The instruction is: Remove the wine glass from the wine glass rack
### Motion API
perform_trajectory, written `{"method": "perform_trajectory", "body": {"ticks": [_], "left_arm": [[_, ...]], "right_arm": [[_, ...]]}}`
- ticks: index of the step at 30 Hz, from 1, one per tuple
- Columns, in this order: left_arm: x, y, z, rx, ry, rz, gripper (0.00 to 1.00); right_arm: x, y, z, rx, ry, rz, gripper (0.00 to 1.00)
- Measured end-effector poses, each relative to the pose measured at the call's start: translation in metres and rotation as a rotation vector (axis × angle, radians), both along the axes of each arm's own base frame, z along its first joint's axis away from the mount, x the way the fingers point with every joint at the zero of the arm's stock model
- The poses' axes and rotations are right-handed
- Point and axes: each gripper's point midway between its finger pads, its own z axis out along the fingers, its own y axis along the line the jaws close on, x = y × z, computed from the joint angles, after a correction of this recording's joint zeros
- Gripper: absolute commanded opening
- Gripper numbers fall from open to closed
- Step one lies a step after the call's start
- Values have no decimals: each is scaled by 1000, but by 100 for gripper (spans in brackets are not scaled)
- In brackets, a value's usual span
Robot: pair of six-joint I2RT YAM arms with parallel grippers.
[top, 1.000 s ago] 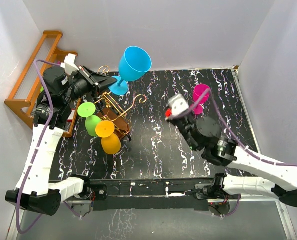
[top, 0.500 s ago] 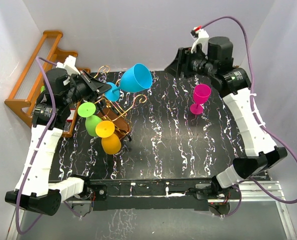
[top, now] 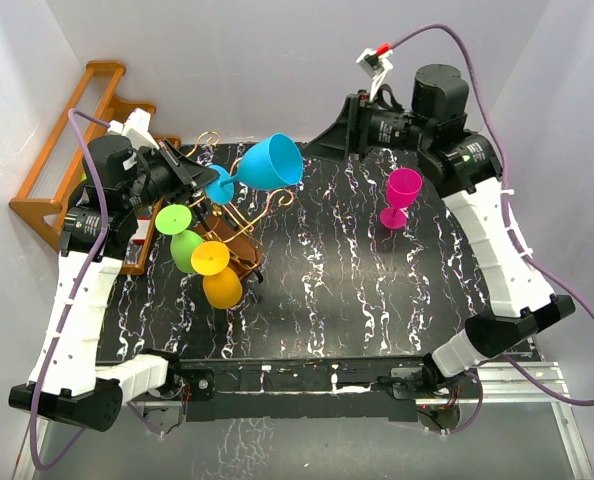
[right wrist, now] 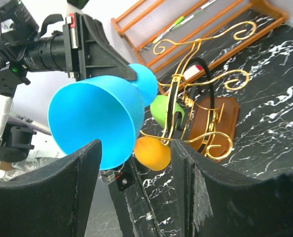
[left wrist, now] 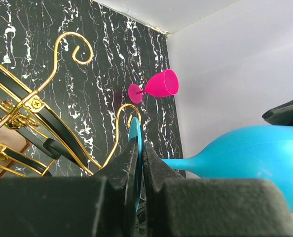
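**Blue glass off the rack, set-down to come**

Our left gripper [top: 199, 178] is clenched on the foot of the blue wine glass [top: 267, 162], which it holds tipped sideways above the wine glass rack [top: 262, 208] near the far-left corner. Our right gripper [top: 322, 143] hovers at the far edge, jaws spread, facing the bowl. Next, we judge, comes carrying it clear and standing it upright.

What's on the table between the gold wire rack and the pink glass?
Nothing. Only bare black marbled tabletop lies between the wine glass rack and the pink glass. The top view shows this, and the left wrist view agrees.
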Motion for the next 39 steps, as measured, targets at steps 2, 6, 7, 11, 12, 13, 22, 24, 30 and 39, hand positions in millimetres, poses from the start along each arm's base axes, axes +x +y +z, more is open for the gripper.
{"method": "perform_trajectory", "body": {"ticks": [2, 6, 7, 11, 12, 13, 22, 24, 30, 39], "left_arm": [[0, 0, 0, 3, 0, -1, 0], [-1, 0, 2, 4, -6, -2, 0], [-1, 0, 3, 3, -8, -2, 0], [-1, 0, 3, 3, -9, -2, 8], [-1, 1, 2, 9, -6, 2, 21], [-1, 2, 1, 12, -1, 5, 29], [-1, 23, -9, 79, 50, 124, 47], [-1, 30, -11, 97, 58, 160, 46], [-7, 47, -11, 132, 55, 245, 46], [-21, 56, 3, 130, 2, 281, 45]], "right_arm": [[-5, 10, -5, -11, 13, 23, 59], [-8, 29, -16, -47, 37, 46, 55], [-8, 34, -20, -60, 43, 43, 50], [-3, 48, -33, -109, 47, 17, 8], [-1, 50, -36, -119, 60, 8, 8], [3, 50, -41, -133, 67, -21, 8], [55, 5, -45, -218, 18, -386, 8], [73, -29, -41, -239, -4, -534, 8], [120, -140, -57, -356, 29, -916, 8], [151, -160, -229, -771, 387, -905, 8]]}}
